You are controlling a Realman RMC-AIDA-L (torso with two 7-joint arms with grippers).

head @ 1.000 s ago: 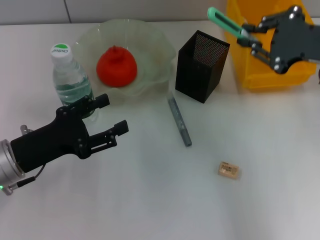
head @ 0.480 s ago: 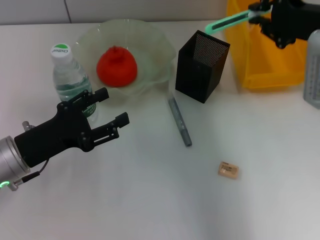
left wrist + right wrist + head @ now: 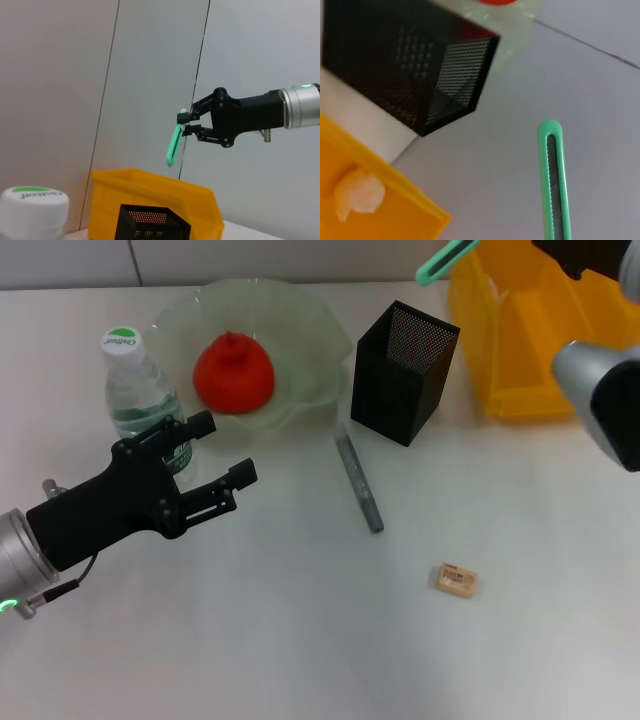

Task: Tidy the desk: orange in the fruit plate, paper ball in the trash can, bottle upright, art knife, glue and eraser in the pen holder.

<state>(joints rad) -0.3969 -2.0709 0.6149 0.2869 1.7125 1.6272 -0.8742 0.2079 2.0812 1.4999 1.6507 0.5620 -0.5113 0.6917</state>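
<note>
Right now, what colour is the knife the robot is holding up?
Mint green; the art knife shows best in the right wrist view.

There is lettering on the bottle cap (image 3: pixel 120 341): a dark word printed across its white top, too small and blurred to read in the head view. In the left wrist view the same cap (image 3: pixel 34 204) shows a green band along its upper edge, with dark lettering below it. The eraser (image 3: pixel 457 580), at about five o'clock from the pen holder (image 3: pixel 400 372), carries faint dark print that cannot be made out.
</note>
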